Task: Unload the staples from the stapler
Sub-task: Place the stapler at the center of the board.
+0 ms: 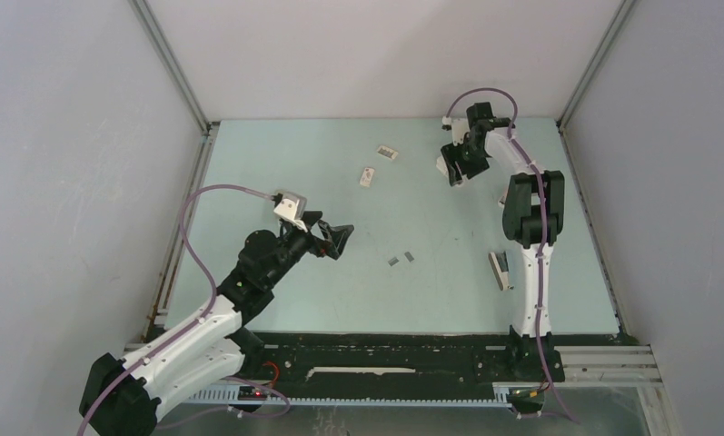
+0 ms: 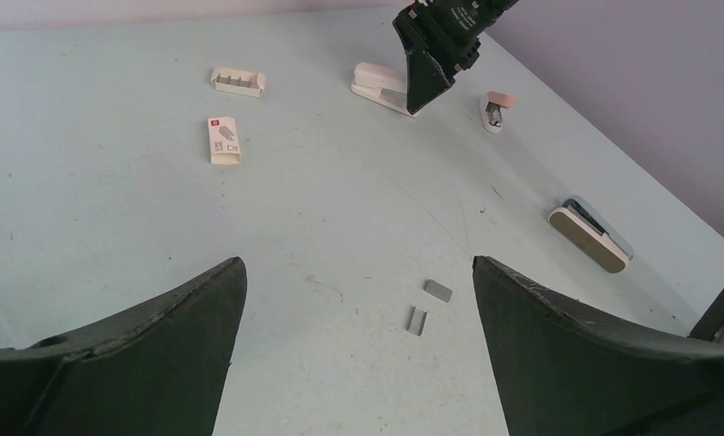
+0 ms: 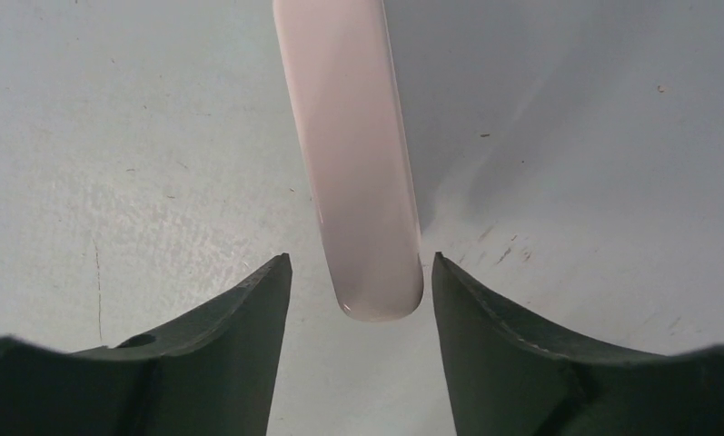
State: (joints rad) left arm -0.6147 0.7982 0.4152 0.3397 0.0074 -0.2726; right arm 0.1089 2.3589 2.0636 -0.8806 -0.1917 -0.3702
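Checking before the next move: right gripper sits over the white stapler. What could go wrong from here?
1. The right gripper straddles the white stapler at its end with slim, uneven gaps; closing off-centre could twist or shove it.
2. The staples lie loose on the table just ahead of the open left gripper; a low sweep could scatter them.

Scuffed pale mint-green tabletop (image 1: 276, 182) between plain grey-white walls (image 1: 67, 182) left, right and far; silver metal corner posts (image 1: 172, 64).

Staples (image 1: 409, 257) mid-table, stapler (image 3: 358, 136) behind them rightward, between right tool (image 3: 360, 270) tips
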